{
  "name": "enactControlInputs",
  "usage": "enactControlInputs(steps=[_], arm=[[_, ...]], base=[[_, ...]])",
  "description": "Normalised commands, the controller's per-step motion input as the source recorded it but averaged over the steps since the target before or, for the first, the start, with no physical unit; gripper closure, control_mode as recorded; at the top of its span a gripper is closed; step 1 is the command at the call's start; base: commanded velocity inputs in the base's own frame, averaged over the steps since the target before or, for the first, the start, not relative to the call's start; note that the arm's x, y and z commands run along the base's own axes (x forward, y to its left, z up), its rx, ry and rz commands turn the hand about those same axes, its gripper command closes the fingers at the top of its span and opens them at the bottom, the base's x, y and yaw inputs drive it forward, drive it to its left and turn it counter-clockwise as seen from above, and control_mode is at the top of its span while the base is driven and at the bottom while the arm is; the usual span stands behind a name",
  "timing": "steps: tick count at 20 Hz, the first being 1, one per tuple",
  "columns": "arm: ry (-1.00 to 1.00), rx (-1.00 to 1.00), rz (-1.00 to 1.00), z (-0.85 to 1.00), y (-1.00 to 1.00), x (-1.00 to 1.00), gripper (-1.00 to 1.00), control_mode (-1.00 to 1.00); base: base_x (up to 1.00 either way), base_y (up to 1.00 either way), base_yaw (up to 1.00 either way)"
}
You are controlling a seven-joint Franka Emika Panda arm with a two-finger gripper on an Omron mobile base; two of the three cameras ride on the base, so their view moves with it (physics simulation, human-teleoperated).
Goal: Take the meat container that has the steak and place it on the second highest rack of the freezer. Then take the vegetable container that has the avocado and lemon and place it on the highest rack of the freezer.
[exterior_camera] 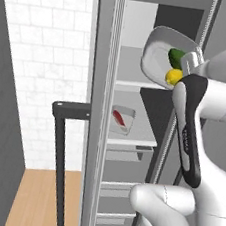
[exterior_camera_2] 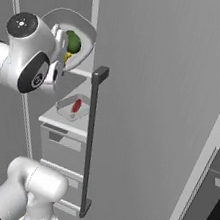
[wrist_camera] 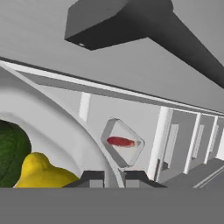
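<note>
No brand, label or legible writing is seen on any surface of the freezer (exterior_camera: 98,108) or the containers.

The vegetable container (exterior_camera: 160,53) is held tipped steeply on its side in front of the highest rack (exterior_camera: 134,83), its opening turned toward the left base camera. The avocado (exterior_camera: 176,57) and the lemon (exterior_camera: 174,76) are seen inside it, the lemon below the avocado and near the rim. The gripper (wrist_camera: 114,177) is closed on the rim of the vegetable container: in the hand view the rim's edge is seen pinched between the 2 dark fingertips (wrist_camera: 92,178). In the right base view the container is seen just above the highest rack, beside the freezer's side wall.

The meat container (exterior_camera: 122,119) is seen lying flat on the second highest rack (exterior_camera: 137,136), with the steak (exterior_camera: 118,118) inside. It sits toward the front left of that rack, near the rack's front edge, and bare shelf is seen to its right.

The freezer door (exterior_camera_2: 157,115) is swung open, and its dark handle (exterior_camera_2: 91,139) is seen upright along its edge. The arm is placed between the door's edge and the freezer's far wall. Drawers (exterior_camera: 117,191) are seen below the racks.
</note>
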Motion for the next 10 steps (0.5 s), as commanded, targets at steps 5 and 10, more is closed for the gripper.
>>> enactControlInputs(steps=[5, 10], arm=[[-0.07, 0.08, 0.00, 0.02, 0.33, 0.41, 1.00, -1.00], [0.04, 0.01, 0.00, 0.07, 0.23, 0.33, 1.00, -1.00]], base=[[0.00, 0.00, 0.00], [0.00, 0.00, 0.00]])
